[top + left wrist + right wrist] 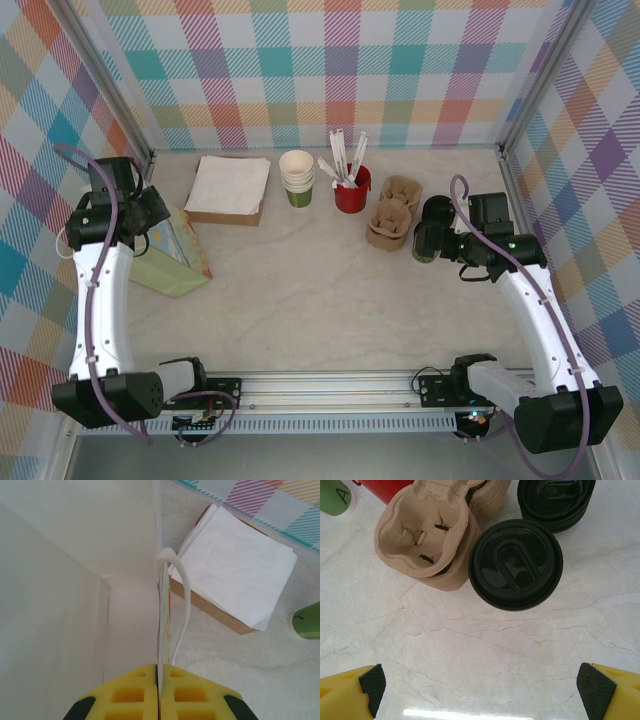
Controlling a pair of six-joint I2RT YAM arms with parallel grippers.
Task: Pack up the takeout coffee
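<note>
- At the left of the worktop, left hand is clenched on the wall edge of the paper bag.
- Right hand gapes released, near the takeout coffee, which stands just beside cardboard carriers.

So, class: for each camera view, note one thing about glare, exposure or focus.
Right wrist view: a bright streak of glare on the table near the bottom edge, a soft sheen on the black lid. Left wrist view: the bag looks washed out inside. Top view: even light, faint shadows.
</note>
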